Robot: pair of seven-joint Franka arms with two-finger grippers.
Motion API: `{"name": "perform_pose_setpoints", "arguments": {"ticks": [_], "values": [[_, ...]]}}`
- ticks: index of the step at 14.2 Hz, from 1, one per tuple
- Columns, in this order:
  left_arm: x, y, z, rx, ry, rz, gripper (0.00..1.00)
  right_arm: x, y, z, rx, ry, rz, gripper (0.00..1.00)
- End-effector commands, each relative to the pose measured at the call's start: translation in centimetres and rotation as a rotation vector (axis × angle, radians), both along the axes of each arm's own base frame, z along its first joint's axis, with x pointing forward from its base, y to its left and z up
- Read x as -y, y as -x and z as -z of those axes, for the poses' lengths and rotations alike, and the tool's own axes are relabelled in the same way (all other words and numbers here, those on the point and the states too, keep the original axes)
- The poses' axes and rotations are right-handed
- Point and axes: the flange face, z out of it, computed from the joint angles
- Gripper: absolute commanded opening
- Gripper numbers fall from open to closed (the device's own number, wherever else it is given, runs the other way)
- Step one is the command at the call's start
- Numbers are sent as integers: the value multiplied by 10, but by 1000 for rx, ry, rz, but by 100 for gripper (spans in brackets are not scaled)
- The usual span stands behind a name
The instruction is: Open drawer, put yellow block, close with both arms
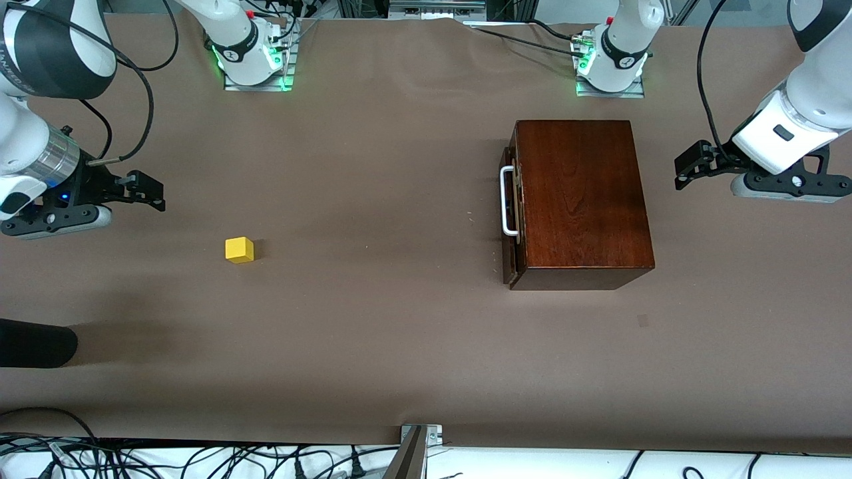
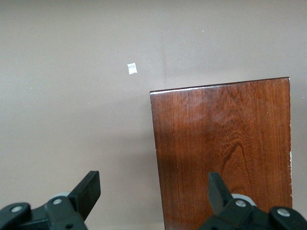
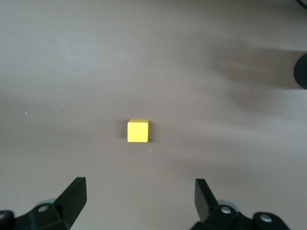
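The dark wooden box (image 1: 582, 196) stands toward the left arm's end of the table. Its drawer (image 1: 512, 199) is pushed in, and the white bar handle (image 1: 507, 201) faces the right arm's end. The yellow block (image 1: 239, 249) sits alone on the table toward the right arm's end. My left gripper (image 1: 685, 169) is open and empty in the air beside the box's back end. The left wrist view (image 2: 153, 191) shows the box top (image 2: 223, 153) below it. My right gripper (image 1: 152, 193) is open and empty. The right wrist view (image 3: 140, 194) shows the block (image 3: 137, 131) ahead of it.
A black rounded object (image 1: 33, 342) pokes in at the table's edge at the right arm's end. It also shows in the right wrist view (image 3: 301, 71). A small pale mark (image 1: 642, 320) lies on the brown table cover (image 1: 373, 319). A metal bracket (image 1: 419, 440) sits at the near edge.
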Motion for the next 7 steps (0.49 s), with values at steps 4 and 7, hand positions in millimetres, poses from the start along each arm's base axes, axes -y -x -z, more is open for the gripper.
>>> {"name": "perform_pose_setpoints", "arguments": {"ticks": [4,7], "values": [[4,-3,-6,-1,12,3,100,3,-3,-5,-9,-50,3,100],[6,-3,0,-25,-1,7,100,7,-2,-2,-24,-52,9,100]]}}
